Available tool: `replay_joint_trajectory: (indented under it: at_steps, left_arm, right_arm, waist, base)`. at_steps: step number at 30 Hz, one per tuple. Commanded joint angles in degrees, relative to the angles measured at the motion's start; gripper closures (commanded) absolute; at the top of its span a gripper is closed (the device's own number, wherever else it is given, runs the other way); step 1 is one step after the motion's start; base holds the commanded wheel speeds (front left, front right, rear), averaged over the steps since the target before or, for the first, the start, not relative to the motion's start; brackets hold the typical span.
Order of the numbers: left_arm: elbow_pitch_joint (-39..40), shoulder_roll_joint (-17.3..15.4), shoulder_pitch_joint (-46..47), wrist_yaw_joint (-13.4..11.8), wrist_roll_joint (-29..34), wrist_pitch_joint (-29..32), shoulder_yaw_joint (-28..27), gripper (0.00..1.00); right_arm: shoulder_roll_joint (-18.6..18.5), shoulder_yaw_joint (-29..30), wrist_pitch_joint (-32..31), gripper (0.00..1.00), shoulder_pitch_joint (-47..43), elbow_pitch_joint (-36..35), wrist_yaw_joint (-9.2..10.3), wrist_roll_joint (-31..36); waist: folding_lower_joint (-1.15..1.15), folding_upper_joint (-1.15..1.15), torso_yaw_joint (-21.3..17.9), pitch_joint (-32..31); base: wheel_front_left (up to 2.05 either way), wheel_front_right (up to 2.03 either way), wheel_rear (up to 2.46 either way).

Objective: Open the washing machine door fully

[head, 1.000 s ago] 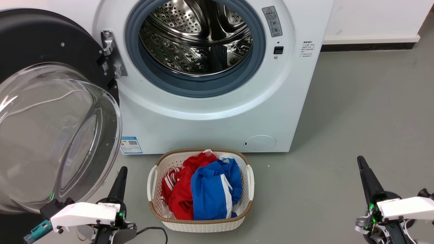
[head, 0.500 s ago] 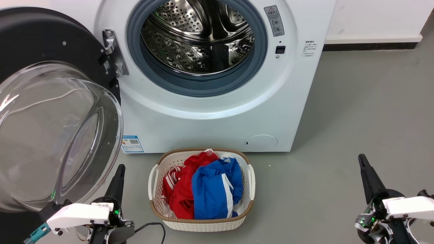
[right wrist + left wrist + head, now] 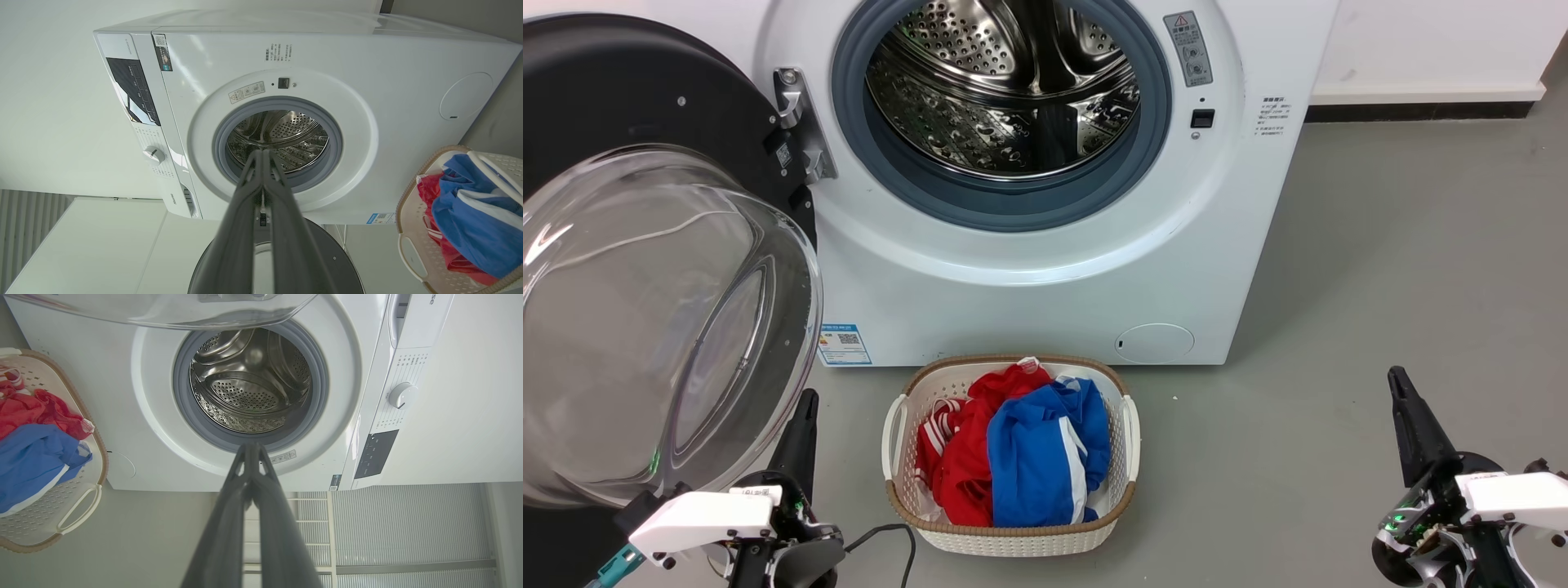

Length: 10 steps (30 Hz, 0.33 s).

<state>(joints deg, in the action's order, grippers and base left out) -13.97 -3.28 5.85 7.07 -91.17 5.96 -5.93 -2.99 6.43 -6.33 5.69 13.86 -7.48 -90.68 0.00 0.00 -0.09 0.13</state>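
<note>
The washing machine door [image 3: 662,269] stands swung wide open at the left of the head view. Its black disc reaches into the upper left corner and its clear glass bowl bulges toward the camera over the left middle of the frame. It hangs from a metal hinge [image 3: 796,122] on the left of the white washing machine [image 3: 1045,286]. At the top centre the opening is uncovered, showing the steel drum [image 3: 1005,90] inside its grey-blue rubber ring [image 3: 1013,208]. A small round white flap [image 3: 1154,343] sits low on the machine's front, right of centre.

The left gripper [image 3: 807,402] is at the lower left, fingers pointing up the frame, just right of the bowl's lower rim. In the left wrist view its jaws are pressed together with nothing between them, and the bowl's edge lies along the top of that frame, apart from the tips. The right gripper [image 3: 1396,377] is at the lower right over the grey floor [image 3: 1298,327], well apart from the machine. In the right wrist view its jaws are also pressed together and empty, with the door's black disc low in that frame behind them.

A pale basket [image 3: 956,365] stands on the floor at the bottom centre, just in front of the machine, holding a red garment [image 3: 956,465] and a blue garment [image 3: 1037,457].
</note>
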Motion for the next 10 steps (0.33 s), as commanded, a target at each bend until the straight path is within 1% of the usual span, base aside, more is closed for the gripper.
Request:
replay_joint_trajectory:
  at_steps: [1,4,10]
  left_arm:
    - [-0.12,0.2,0.58,0.54,-0.91,0.45,-0.39,1.0]
    - [-0.18,0.36,0.62,0.69,-1.63,0.52,-0.7,1.0]
    - [-0.15,0.35,0.62,0.65,-1.43,0.55,-0.67,1.0]
  right_arm:
    - [0.17,0.15,-0.24,1.0,0.84,0.19,-0.02,-1.07]
    - [0.22,0.2,-0.26,1.0,0.9,0.29,-0.02,-2.01]
    - [0.2,0.18,-0.26,1.0,0.83,0.28,-0.02,-1.81]
  waist:
    - [0.0,0.0,0.03,0.02]
    - [0.0,0.0,0.09,0.05]
    - [0.0,0.0,0.09,0.05]
  base:
    - [0.0,0.0,0.0]
    - [0.0,0.0,0.0]
    - [0.0,0.0,0.0]
